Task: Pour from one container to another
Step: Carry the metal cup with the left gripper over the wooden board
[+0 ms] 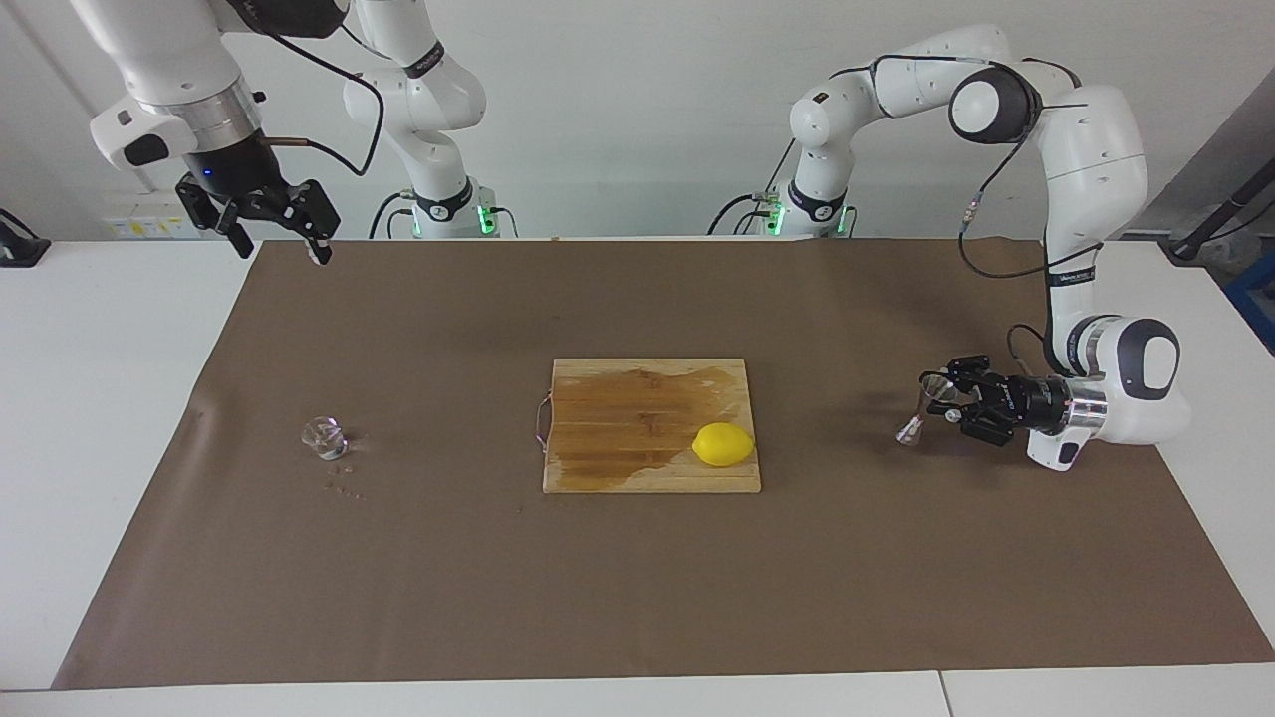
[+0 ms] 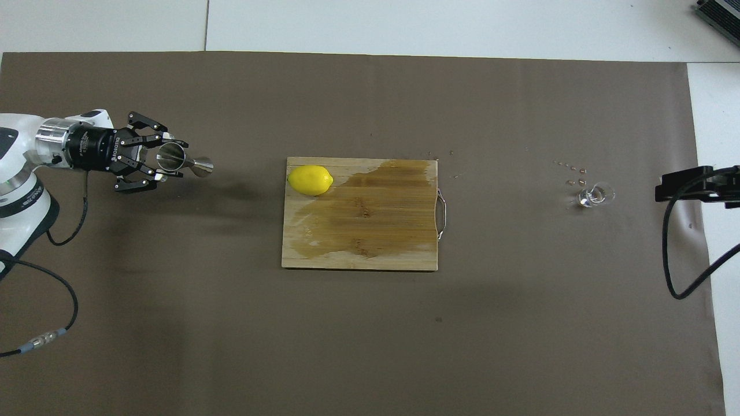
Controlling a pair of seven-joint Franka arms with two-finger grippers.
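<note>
My left gripper (image 1: 944, 400) (image 2: 165, 164) is shut on the upper cone of the small steel jigger (image 1: 910, 430) (image 2: 200, 166). It holds the jigger tilted, low over the brown mat at the left arm's end of the table. The clear glass tumbler (image 1: 324, 438) (image 2: 595, 195) stands upright on the mat toward the right arm's end, with nothing touching it. The right arm waits: my right gripper (image 1: 281, 247) hangs open and high over the mat's edge at the right arm's end, holding nothing.
A wooden cutting board (image 1: 608, 473) (image 2: 358, 260) with a wet stain lies mid-table. On the board's corner toward the left arm sits a lemon (image 1: 723, 444) (image 2: 310, 179). Several small specks (image 1: 344, 488) (image 2: 572, 170) are scattered beside the tumbler.
</note>
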